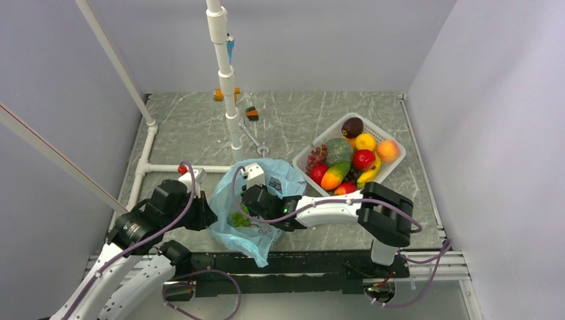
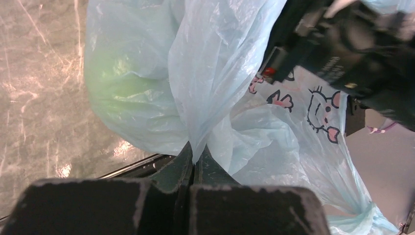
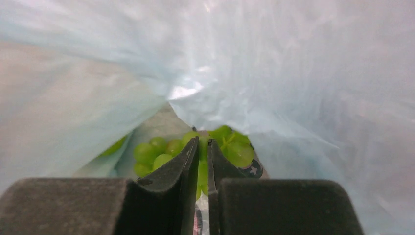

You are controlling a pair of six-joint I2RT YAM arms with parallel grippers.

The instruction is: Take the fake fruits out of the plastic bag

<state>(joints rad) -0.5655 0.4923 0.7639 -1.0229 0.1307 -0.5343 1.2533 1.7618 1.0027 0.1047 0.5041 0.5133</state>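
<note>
Plastic bag [image 1: 230, 230] is clamped by the left gripper [image 2: 194, 152] near the table's [image 1: 300, 120] front edge. Inside, the green grape bunch [image 3: 147, 154] is hemmed in by film, with the right gripper [image 3: 203, 142] nearly closed before it; a grip cannot be told.

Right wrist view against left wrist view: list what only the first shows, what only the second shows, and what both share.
Only right wrist: the green grape bunch in plain sight inside the plastic bag, with the right pincer nearly closed at it.
Only left wrist: the left pincer shut on a fold of the bag, the cartoon print, the marble table, and the right arm as a dark body.
Both: light-blue crinkled film.
</note>
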